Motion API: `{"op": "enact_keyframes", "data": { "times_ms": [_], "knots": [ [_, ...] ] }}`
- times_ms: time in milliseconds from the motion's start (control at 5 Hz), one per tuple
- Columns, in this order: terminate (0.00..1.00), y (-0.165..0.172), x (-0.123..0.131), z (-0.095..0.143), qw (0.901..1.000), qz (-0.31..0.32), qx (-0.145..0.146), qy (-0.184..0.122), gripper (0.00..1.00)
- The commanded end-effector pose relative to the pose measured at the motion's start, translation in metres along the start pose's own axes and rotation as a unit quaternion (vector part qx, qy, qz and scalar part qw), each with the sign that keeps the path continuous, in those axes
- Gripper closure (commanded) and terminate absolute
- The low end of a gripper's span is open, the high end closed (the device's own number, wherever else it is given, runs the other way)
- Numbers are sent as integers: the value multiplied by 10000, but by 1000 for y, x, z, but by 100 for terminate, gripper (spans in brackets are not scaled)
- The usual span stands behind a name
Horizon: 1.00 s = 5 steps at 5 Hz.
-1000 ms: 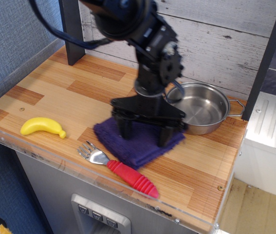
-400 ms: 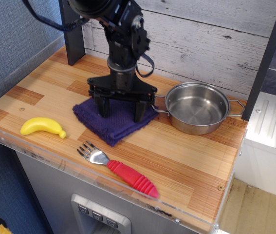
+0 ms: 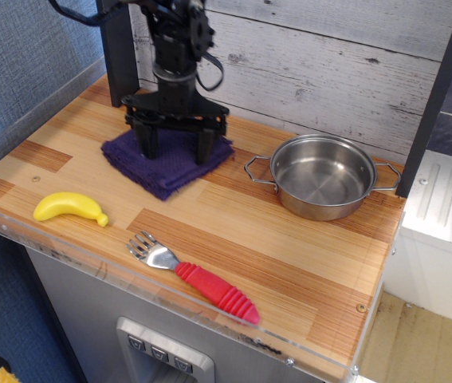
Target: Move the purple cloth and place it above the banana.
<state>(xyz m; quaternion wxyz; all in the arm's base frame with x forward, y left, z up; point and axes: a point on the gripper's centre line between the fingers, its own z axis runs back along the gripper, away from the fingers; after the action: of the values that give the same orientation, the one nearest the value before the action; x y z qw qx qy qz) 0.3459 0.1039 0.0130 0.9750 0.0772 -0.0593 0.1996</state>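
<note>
One gap counts: the banana lies at seven o'clock from the gripper, whose spread fingers press the purple cloth

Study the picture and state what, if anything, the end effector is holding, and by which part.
The end effector stands spread on top of the purple cloth, both fingers pressing down on its upper face. It pins the cloth to the table rather than pinching it.
</note>
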Motion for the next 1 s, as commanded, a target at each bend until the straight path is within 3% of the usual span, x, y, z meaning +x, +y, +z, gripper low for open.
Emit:
{"op": "enact_keyframes", "data": {
  "times_ms": [0, 200, 400, 800],
  "knots": [
    [0, 35, 19, -10, 9992, 353, 160, 141, 0],
    [0, 35, 16, -11, 9988, 430, 143, 189, 0],
    [0, 25, 14, -3, 9985, 306, 389, 234, 0],
    [0, 21, 13, 25, 9987, 394, 321, -28, 0]
  ]
}}
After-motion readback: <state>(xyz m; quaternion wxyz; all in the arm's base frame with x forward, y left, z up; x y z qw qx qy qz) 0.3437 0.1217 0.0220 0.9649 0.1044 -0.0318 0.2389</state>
